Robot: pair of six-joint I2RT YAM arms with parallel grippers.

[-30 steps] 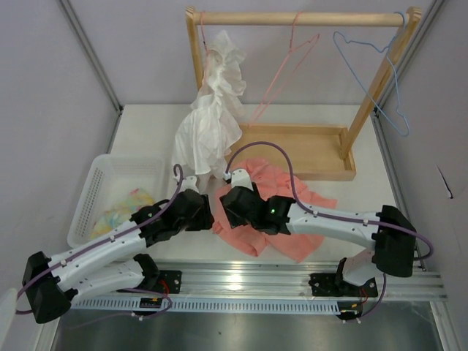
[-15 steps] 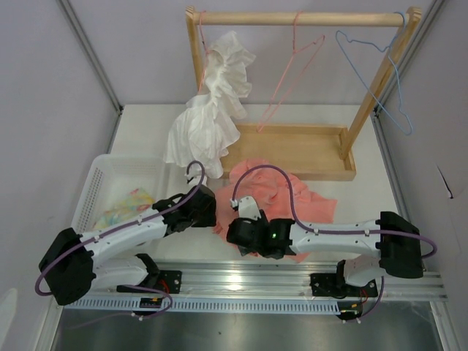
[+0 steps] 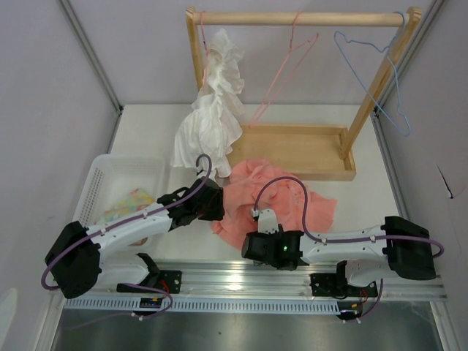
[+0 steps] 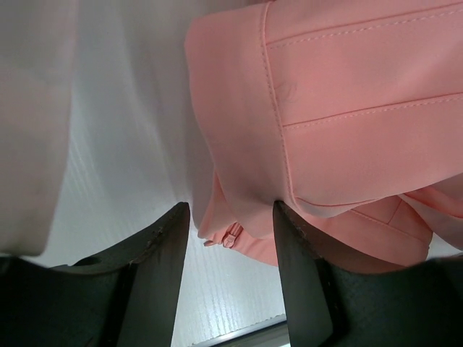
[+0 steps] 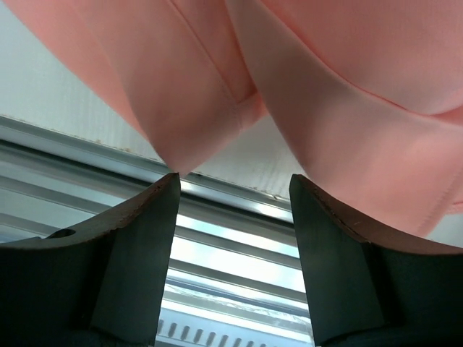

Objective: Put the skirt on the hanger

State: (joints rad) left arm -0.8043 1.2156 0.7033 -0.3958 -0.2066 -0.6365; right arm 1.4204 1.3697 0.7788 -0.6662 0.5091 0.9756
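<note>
The salmon-pink skirt (image 3: 281, 194) lies crumpled on the table in front of the wooden rack. The pink wire hanger (image 3: 287, 66) hangs empty and tilted on the rack's top rail. My left gripper (image 3: 218, 207) is open at the skirt's left edge. In the left wrist view the skirt's hem (image 4: 325, 108) with a zipper pull (image 4: 233, 235) lies between the spread fingers (image 4: 230, 211). My right gripper (image 3: 252, 247) is open and empty at the skirt's near edge. In the right wrist view the skirt (image 5: 217, 72) hangs just above the fingers (image 5: 233, 181).
A white ruffled garment (image 3: 210, 110) hangs at the rack's left post. A light-blue hanger (image 3: 376, 69) hangs at the right. The rack's wooden base tray (image 3: 292, 150) stands behind the skirt. A white basket (image 3: 110, 186) with a patterned cloth stands at the left. A metal rail (image 3: 241, 278) runs along the near edge.
My right gripper has drawn back from the skirt's left part to its near edge by the rail. My left gripper has moved right to the skirt's left edge. The white garment has swayed.
</note>
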